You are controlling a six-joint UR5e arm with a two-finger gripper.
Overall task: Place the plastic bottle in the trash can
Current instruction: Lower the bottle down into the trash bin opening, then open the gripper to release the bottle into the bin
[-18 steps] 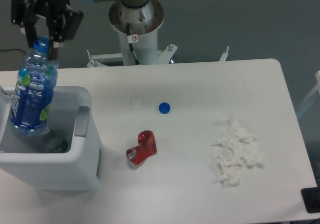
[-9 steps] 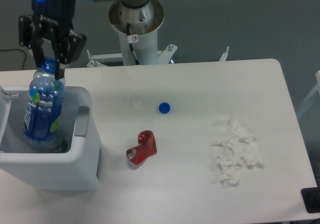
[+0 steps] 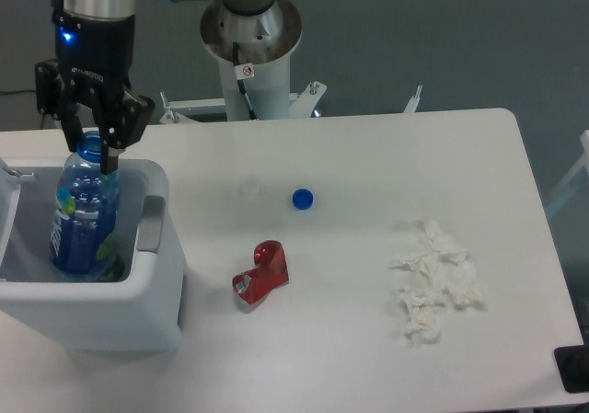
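**My arm: visible parts**

My gripper (image 3: 90,154) is black, with two slim dark fingers below a boxy black body bearing small white lettering and a blue light. Above it sits a silver wrist ring. Right of the gripper, my white base column (image 3: 250,59) carries a small red-and-white sticker.

— What sort of place is this?
— A robotics lab — an arm on a pedestal (image 3: 250,40) bolted behind a plain white worktop (image 3: 368,155), grey floor (image 3: 442,36) beyond.
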